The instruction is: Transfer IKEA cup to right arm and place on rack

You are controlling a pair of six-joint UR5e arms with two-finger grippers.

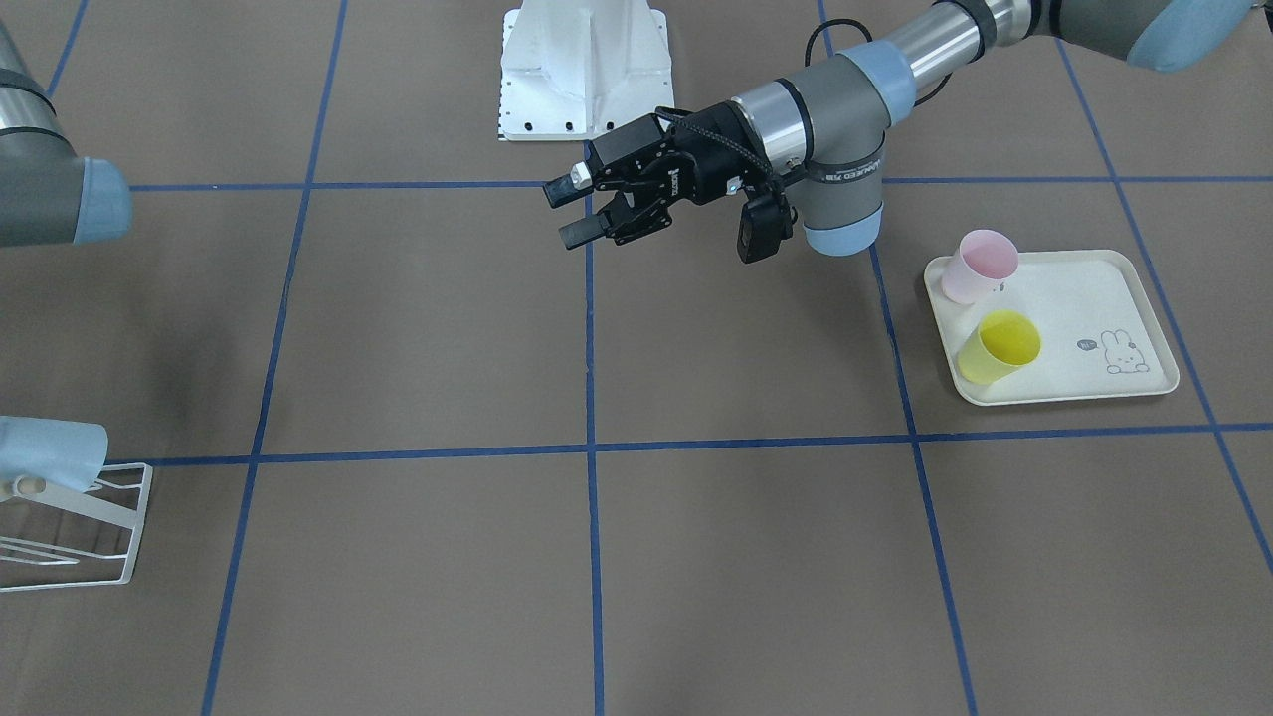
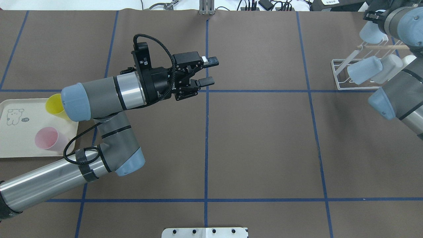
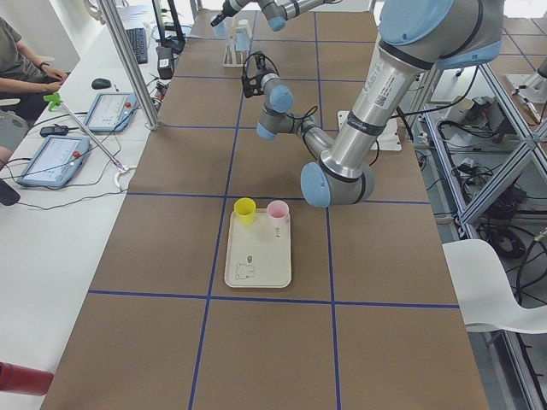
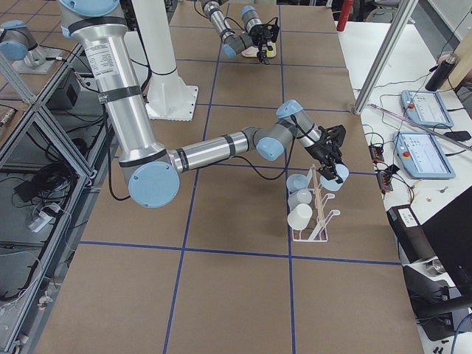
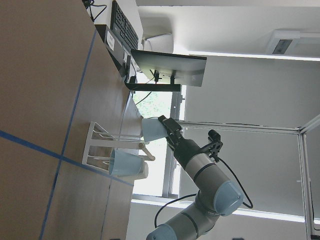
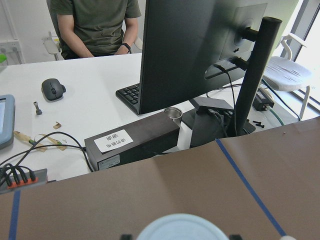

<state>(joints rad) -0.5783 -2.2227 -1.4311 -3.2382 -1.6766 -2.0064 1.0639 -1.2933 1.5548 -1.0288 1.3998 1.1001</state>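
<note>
The right hand is clamped on the pale blue IKEA cup, holding it just above the white wire rack, near the wooden-tipped peg. Three cups already sit below the hand, so it should probably line its cup up with a free rod and lower slowly before releasing. The left hand, well away over mid-bench, is open and empty.

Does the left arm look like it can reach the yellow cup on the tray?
Probably yes. The left tool is open and empty, and the yellow cup stands uncovered on the tray on that arm's side. The pink cup close beside it leaves little room on one side.
</note>
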